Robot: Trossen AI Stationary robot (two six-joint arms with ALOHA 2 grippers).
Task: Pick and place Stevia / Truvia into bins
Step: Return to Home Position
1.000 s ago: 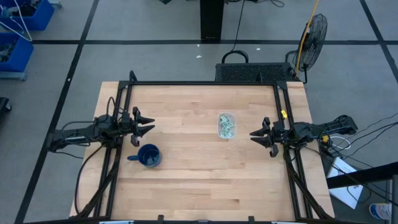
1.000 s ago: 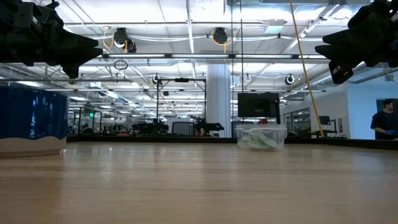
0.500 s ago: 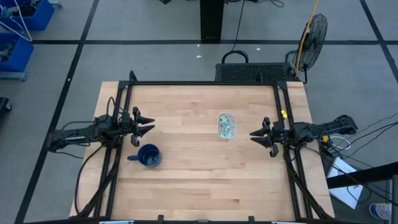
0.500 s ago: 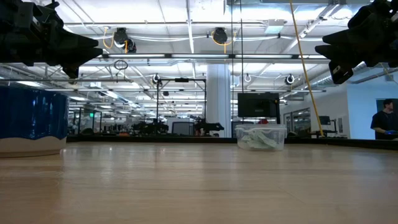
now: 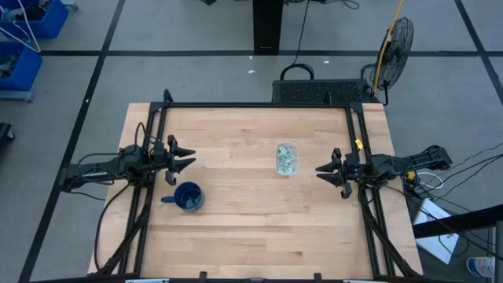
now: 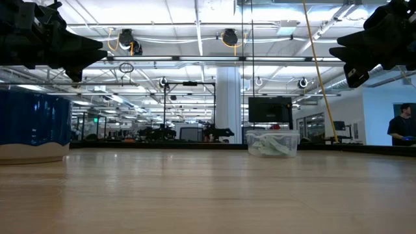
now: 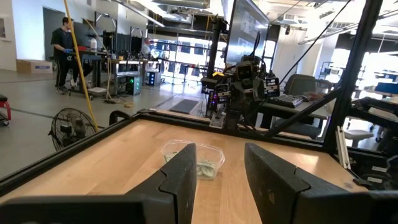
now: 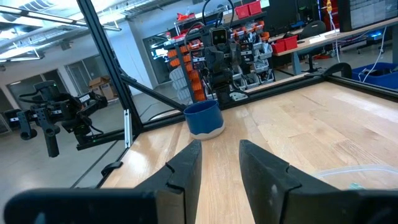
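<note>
From above, the clear container sits a little right of the middle of the wooden table, with the pale green packets heaped inside it. I see no packet loose anywhere on the boards. The left gripper hangs at the left side of the table, its jaws spread, just above the blue mug in the frame. The right gripper is at the right side, jaws also spread, near the container but apart from it.

From table height, the container stands right of centre with the packets bunched in its bottom, and the mug fills the left edge. Both grippers are up in the top corners, clear of the tabletop, with nothing in them. A person stands far back at the right edge.

Past the left arm's own parted fingers, the container shows in the gap, packets inside, bare wood around it.

Past the right arm's parted fingers, the mug stands across the table and the container's rim cuts the lower right corner; a speck of green shows within it.

To my eye the sorting is done: every packet I can find is in the container. All that seems left is for the arms to settle at rest.
</note>
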